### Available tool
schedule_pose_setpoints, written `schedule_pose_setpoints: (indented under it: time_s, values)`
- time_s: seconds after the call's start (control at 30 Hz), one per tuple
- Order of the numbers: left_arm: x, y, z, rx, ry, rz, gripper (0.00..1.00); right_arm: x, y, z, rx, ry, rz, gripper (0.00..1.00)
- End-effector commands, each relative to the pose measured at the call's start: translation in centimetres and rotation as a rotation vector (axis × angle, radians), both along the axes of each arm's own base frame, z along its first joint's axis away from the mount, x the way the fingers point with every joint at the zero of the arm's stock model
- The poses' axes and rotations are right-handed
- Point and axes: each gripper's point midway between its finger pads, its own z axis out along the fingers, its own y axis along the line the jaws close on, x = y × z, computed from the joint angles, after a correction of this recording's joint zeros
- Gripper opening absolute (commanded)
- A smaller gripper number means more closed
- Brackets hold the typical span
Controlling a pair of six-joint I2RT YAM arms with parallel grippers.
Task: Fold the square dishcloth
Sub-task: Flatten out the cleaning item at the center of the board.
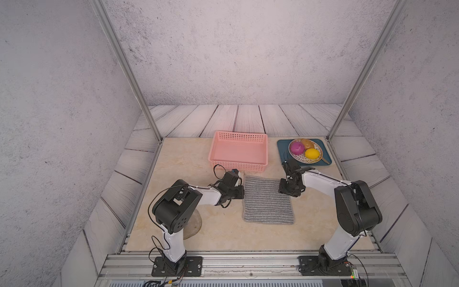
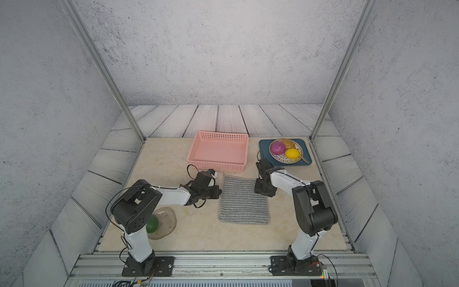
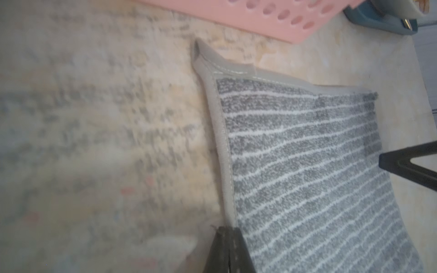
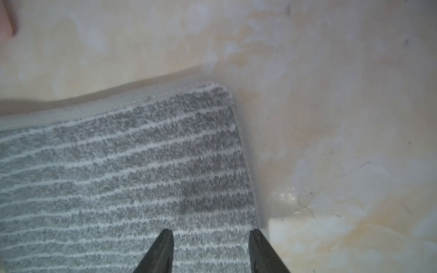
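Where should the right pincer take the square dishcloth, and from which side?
I'd grip its right edge near the far corner, coming down from above: the square dishcloth lies flat on the table, so only a hem can be pinched. The right pincer hangs open astride that edge; the left pincer is shut but empty at the opposite hem.

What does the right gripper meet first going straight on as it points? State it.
Likely the grey-and-white striped square dishcloth, near its edge; the right gripper points down at it, jaws open. Its height above is unclear.
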Motion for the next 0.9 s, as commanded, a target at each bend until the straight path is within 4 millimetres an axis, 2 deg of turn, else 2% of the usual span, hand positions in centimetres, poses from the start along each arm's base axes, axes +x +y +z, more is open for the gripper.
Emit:
schedule_pose_setpoints:
  time_s: [0.0, 0.1, 0.13, 0.23, 0.3, 0.43, 0.53, 0.7, 0.87]
  values:
    - [-5.8, 3.8, -5.2, 0.174, 0.198, -0.005, 0.07, -1.0, -0.1, 0.0, 0.002, 0.023, 0.014, 0.50]
    - [-6.9, 4.4, -4.8, 0.187, 0.197, -0.008, 0.08, -1.3, -0.3, -0.2, -0.007, 0.036, 0.019, 0.49]
    - [-6.9, 4.6, -4.5, 0.192, 0.191, 0.000, 0.14, -1.3, -0.3, -0.1, -0.008, 0.034, 0.024, 0.49]
    - [-5.6, 5.0, -2.8, 0.212, 0.140, 0.023, 0.42, -0.7, -0.4, 0.7, -0.026, 0.014, 0.039, 0.49]
    - [-4.3, 4.8, -1.1, 0.211, 0.099, 0.033, 0.53, -0.1, -0.6, 1.6, -0.044, -0.012, 0.042, 0.48]
    - [-1.4, 4.5, 2.5, 0.192, 0.017, 0.049, 0.56, 1.3, -1.2, 3.4, -0.084, -0.075, 0.037, 0.48]
    - [0.7, 4.4, 4.1, 0.211, -0.027, 0.049, 0.54, 2.7, -1.6, 4.7, -0.115, -0.123, 0.027, 0.48]
    - [3.9, 3.6, 4.6, 0.232, -0.038, 0.022, 0.52, 5.1, -1.4, 5.5, -0.126, -0.171, 0.022, 0.48]
    - [5.4, 1.5, 4.0, 0.237, -0.026, -0.079, 0.55, 6.7, -0.9, 5.4, -0.104, -0.189, 0.025, 0.48]
